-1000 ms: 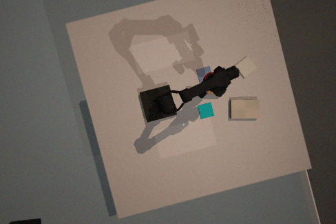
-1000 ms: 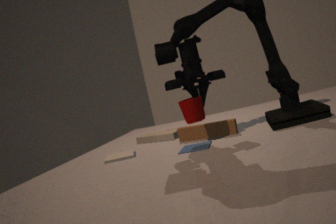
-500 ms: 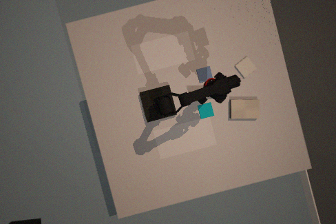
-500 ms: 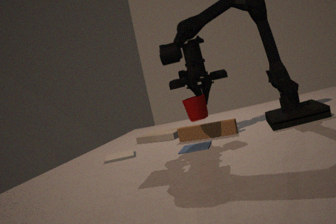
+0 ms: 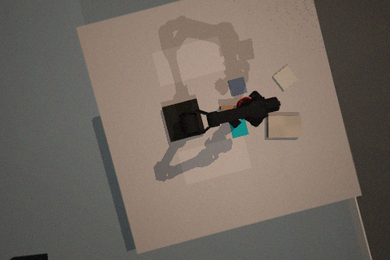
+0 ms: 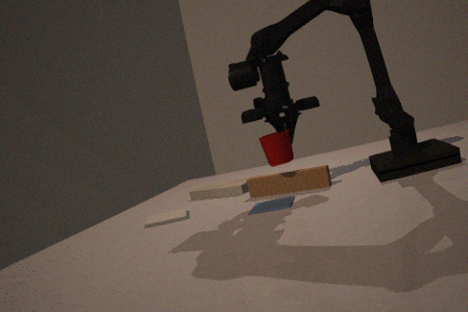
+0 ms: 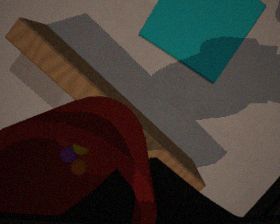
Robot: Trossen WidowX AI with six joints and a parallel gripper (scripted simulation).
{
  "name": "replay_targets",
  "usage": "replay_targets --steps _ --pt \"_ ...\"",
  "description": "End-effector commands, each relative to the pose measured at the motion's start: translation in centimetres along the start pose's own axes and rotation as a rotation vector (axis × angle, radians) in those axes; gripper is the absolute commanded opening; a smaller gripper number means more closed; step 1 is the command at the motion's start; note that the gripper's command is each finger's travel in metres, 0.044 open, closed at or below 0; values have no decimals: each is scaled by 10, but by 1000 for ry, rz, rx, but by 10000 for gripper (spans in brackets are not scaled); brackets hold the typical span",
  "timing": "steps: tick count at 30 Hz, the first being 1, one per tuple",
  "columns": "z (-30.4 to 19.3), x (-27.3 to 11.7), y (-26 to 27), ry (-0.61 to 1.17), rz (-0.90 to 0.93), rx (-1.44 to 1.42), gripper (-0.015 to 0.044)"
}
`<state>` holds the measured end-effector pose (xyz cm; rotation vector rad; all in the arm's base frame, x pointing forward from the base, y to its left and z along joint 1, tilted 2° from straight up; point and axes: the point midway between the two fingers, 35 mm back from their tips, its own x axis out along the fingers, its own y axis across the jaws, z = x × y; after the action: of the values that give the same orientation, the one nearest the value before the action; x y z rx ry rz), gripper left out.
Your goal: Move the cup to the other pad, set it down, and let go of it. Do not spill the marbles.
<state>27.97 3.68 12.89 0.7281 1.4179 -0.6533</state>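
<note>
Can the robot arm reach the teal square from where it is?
Probably yes: the teal pad lies close beside the gripper, though the low wooden block stands between, so the cup must clear it.

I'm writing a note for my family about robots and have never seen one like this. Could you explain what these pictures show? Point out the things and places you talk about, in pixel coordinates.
The machine is one black jointed arm ending in a two-fingered tool (image 6: 286, 130). The top picture looks down from overhead, the exterior one looks from the side, and the wrist one looks down from near the tool.

The tool is closed on a red cup (image 5: 242, 99) (image 6: 277, 148) (image 7: 141, 145), holding it in the air, slightly tilted. Inside are small marbles (image 7: 73, 157).

On the table lie a blue pad (image 5: 237, 86) (image 6: 271, 205) and a teal pad (image 5: 240, 129) (image 7: 206, 35), with a wooden block (image 5: 228, 107) (image 6: 290, 182) (image 7: 56, 60) standing between them. Two pale blocks, one larger, lie farther from the arm's base.
</note>
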Motion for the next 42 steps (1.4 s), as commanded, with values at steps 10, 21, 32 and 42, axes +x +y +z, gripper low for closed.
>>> replay_targets --steps 10,21,32,42 --pt "18 -1 -18 0 1 -5 0" --pt "35 -1 -33 -1 0 -5 0" --pt "50 -2 -48 -3 -2 -5 0" --pt "64 -2 -62 -4 -3 -6 0"
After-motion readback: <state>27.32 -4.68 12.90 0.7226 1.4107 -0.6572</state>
